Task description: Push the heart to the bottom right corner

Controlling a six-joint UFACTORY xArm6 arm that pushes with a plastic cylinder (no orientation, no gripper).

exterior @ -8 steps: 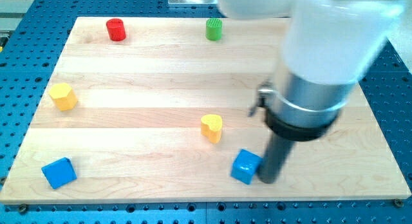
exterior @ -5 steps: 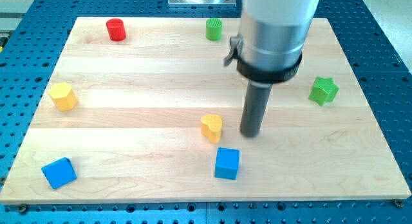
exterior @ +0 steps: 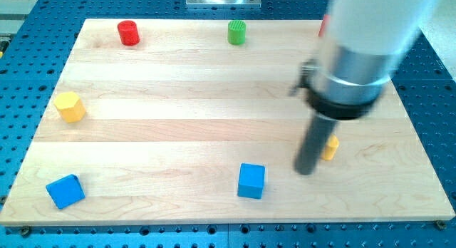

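now: heart tucked behind the rod, partway to the corner

mostly hidden, the yellow heart (exterior: pixel 330 146) shows only as a sliver at 1 to 2 o'clock of my tip (exterior: pixel 305 171), touching or just beside the rod. it sits right of centre on the wooden desk (exterior: pixel 178 112), near the lower edge but well short of the 5 o'clock corner. i judge it a light, stiff little block that slides easily and may spin off its rounded lobes, so the push wants to meet its side toward 10 o'clock, squarely. there is no claw here to open or close, only the dark rod standing upright under the blurred arm. the blue cube (exterior: pixel 251 180) lies at 9 o'clock of my tip, apart from it.
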